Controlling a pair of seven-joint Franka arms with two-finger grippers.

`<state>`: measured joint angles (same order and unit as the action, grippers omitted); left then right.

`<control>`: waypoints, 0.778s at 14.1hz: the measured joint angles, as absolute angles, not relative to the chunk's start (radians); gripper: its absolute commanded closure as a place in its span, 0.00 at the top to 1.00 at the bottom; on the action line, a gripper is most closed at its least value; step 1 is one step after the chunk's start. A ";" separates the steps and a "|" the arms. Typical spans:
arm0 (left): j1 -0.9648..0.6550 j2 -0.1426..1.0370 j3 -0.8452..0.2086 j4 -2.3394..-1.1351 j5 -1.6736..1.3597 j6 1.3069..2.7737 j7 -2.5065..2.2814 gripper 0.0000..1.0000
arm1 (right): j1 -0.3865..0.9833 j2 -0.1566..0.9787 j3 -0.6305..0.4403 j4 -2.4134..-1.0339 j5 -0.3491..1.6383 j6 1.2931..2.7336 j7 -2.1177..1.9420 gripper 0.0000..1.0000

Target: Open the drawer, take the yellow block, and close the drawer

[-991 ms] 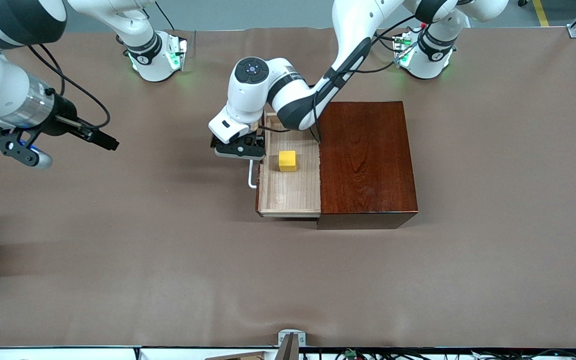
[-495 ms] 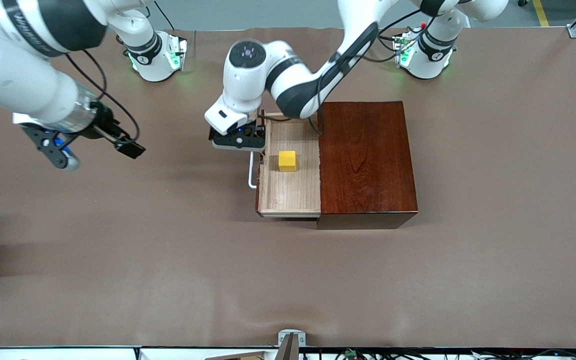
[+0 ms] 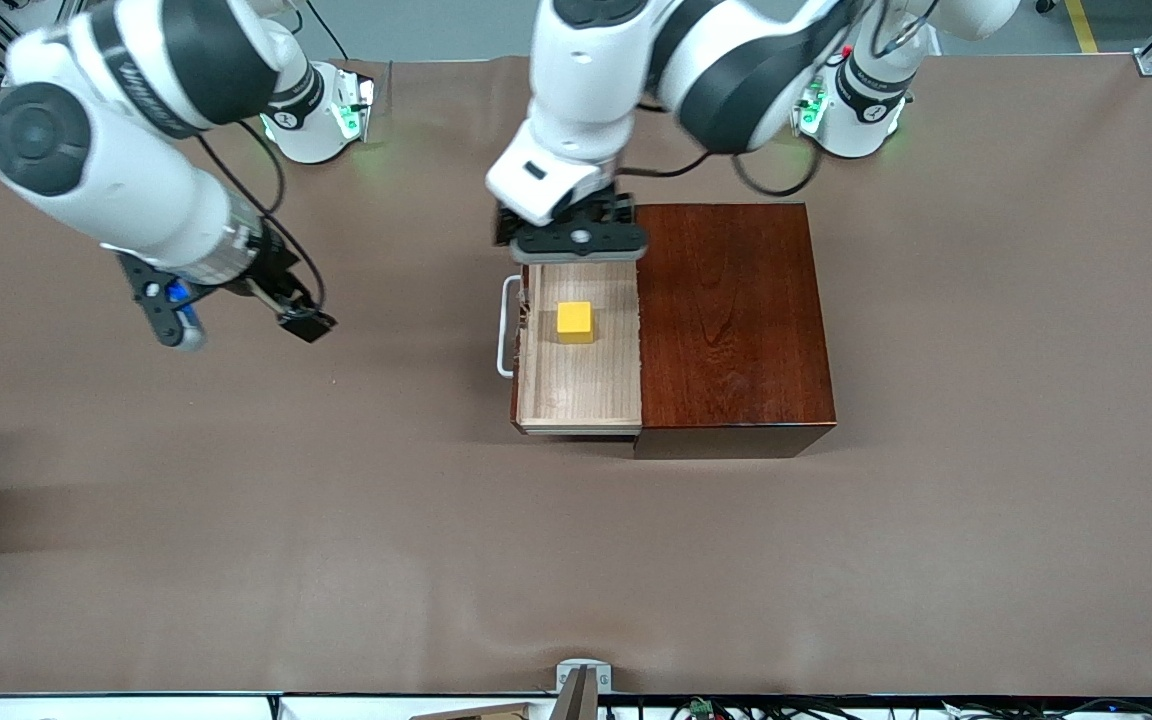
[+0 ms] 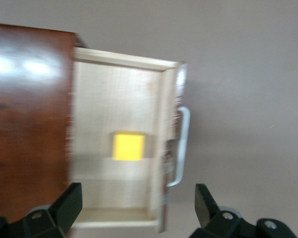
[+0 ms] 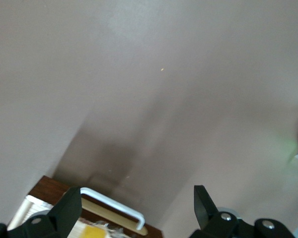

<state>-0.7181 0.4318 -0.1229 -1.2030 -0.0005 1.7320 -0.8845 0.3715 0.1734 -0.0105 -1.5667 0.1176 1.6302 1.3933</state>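
The drawer [image 3: 579, 350] is pulled out of the dark red-brown wooden box [image 3: 731, 320], toward the right arm's end of the tabletop [image 3: 576, 560]. Its inside is pale wood. The yellow block [image 3: 575, 322] sits on the drawer floor, closer to the edge at 12 o'clock in the front view than to the edge at 6 o'clock. It touches no wall. The white handle [image 3: 507, 326] is on the drawer's front, at about 9 o'clock from the block.

The left claw [image 3: 576, 240] is up in the air over the drawer edge at 12 o'clock from the block. Its two black fingers [image 4: 64, 208] are spread wide apart with nothing between them (the left wrist view shows this well). That view looks down on the open drawer, with the block [image 4: 128, 146] in the middle and the handle [image 4: 180, 146] beside it.

The right claw [image 3: 231, 315] is over the bare tabletop, at 9 o'clock from the drawer and well apart from it. Its fingers [image 5: 64, 210] are spread apart too and hold nothing. The right wrist view shows mostly brown tabletop, with the handle [image 5: 111, 204] and a bit of the yellow block [image 5: 94, 232] at its edge.
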 measured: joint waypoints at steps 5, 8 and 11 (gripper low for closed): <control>-0.551 0.333 -0.116 -1.266 0.007 1.604 -0.677 1.00 | 0.502 0.250 -0.010 -1.566 0.118 1.749 1.639 1.00; -0.420 0.255 -0.116 -1.350 0.008 1.598 -0.564 1.00 | 0.568 0.300 -0.010 -1.566 0.118 1.826 1.800 1.00; -0.294 0.195 -0.117 -1.409 0.008 1.595 -0.476 1.00 | 0.624 0.357 -0.010 -1.557 0.117 1.889 1.955 1.00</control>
<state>-0.2941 0.1946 -0.1171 -1.4094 0.0082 1.5948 -0.4760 0.6240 0.3572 -0.0099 -1.5570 0.1173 1.8885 1.9545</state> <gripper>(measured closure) 0.000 0.000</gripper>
